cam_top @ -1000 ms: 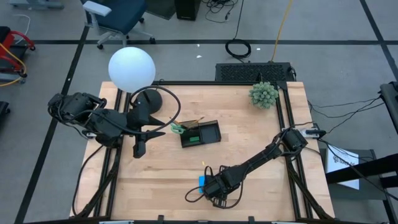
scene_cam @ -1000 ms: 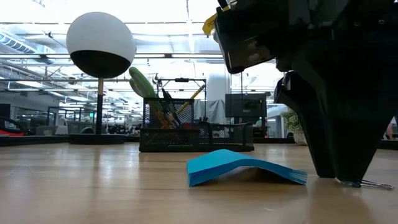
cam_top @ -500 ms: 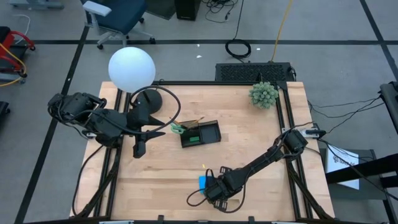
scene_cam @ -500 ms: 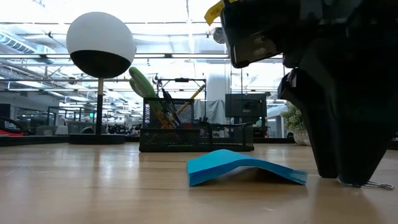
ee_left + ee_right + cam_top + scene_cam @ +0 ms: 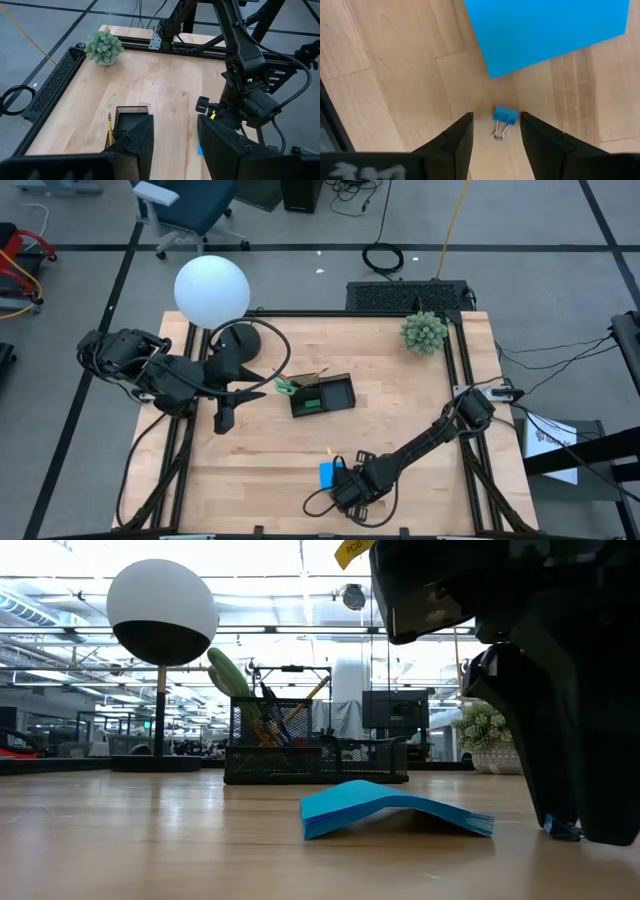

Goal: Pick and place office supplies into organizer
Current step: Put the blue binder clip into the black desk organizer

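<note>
Right tool (image 5: pixel 494 131) hung low over table (image 5: pixel 400 405) near front edge, fingers (image 5: pixel 457 140) apart, empty. Small blue binder clip (image 5: pixel 505 116) lay flat between fingertips, untouched. Blue note pad (image 5: pixel 545 30) lay just beyond clip, one edge curled up. Left tool (image 5: pixel 174 140) waited near lamp base (image 5: pixel 238 340), fingers parted, empty. Organizer (image 5: pixel 322 394) stood mid-table, pencils and scissors inside.

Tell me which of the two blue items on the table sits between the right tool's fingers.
The small blue binder clip, with wire handles, lies on the wood between the right tool's open fingers. The blue note pad, far larger and bent, lies just beyond it.
</note>
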Robot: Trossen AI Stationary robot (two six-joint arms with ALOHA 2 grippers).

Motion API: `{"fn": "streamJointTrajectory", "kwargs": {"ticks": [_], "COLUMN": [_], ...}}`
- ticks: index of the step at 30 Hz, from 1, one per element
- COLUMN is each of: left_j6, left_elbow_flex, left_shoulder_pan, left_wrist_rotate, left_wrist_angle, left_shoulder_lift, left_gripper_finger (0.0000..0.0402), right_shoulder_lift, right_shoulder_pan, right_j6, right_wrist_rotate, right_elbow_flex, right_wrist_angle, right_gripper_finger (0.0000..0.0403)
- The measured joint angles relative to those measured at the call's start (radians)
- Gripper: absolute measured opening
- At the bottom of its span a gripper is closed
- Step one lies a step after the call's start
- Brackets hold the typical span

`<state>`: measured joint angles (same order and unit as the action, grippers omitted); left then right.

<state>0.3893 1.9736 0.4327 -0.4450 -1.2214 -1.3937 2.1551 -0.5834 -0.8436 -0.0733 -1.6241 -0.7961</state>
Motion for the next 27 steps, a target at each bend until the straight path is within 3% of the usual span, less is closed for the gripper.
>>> {"fn": "streamJointTrajectory", "kwargs": {"ticks": [16, 27], "left_j6": [0.000, 0.000], "left_elbow_flex": [0.000, 0.000], "left_shoulder_pan": [0.000, 0.000], "left_wrist_rotate": [0.000, 0.000], "left_wrist_angle": [0.000, 0.000], "left_shoulder_lift": [0.000, 0.000], "left_gripper_finger": [0.0145, 0.0145], "right_shoulder_lift": [0.001, 0.001], "right_shoulder_pan": [0.034, 0.036], "right_j6": [-0.036, -0.036], "right_wrist_rotate": [-0.005, 0.013], "right_elbow_flex": [0.001, 0.002], "right_wrist_angle": [0.008, -0.008], "right_gripper_finger": [0.0146, 0.0045]}}
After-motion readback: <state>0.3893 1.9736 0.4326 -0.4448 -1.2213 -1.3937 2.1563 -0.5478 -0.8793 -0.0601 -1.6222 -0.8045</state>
